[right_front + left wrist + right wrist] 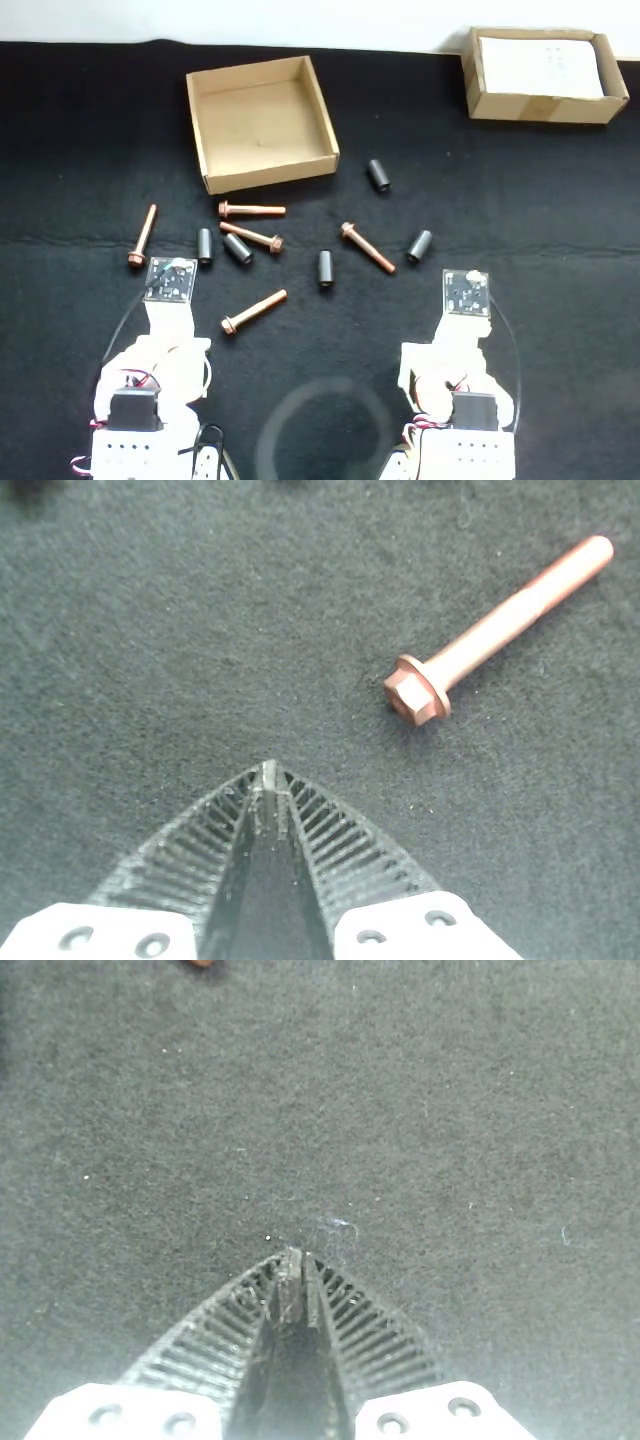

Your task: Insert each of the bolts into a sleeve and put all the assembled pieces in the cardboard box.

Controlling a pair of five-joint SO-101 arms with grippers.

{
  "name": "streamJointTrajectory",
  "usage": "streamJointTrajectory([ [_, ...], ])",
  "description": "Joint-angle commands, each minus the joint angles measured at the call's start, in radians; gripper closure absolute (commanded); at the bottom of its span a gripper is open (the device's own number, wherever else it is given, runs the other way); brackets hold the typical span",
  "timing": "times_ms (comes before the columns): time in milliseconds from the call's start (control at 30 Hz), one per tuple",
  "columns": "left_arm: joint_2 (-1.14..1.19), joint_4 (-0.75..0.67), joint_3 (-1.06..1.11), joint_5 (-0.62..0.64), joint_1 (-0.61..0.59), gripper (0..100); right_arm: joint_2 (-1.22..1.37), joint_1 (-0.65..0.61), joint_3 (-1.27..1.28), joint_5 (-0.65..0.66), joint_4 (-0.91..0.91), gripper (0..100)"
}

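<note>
**Bolts (252, 210) and sleeves (325, 268) lie loose by cardboard box (270, 172)**

I count five copper bolts and five black sleeves scattered on the table (560, 200) in front of the cardboard box. The left gripper (268, 780) and right gripper (290, 1265) sit farther out, jaws closed.

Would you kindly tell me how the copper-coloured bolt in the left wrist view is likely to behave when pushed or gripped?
The bolt looks like metal, so probably stiff and heavy for its size. Lying flat with a round shank and wider flanged head, it would likely roll in an arc if pushed. Its smooth shank may slip in a loose grip.
</note>
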Motion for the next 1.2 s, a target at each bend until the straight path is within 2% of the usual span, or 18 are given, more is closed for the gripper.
streamJointTrajectory([
  [0, 0.002, 0.002, 0.016, -0.006, 0.004, 98, -0.007, 0.007, 0.094, -0.003, 0.005, 99.2],
  [900, 0.002, 0.002, 0.016, -0.006, 0.004, 98, -0.007, 0.007, 0.094, -0.003, 0.005, 99.2],
  [1167, 0.002, 0.005, 0.016, -0.006, 0.039, 97, -0.007, 0.007, 0.094, -0.003, 0.005, 99.2],
])
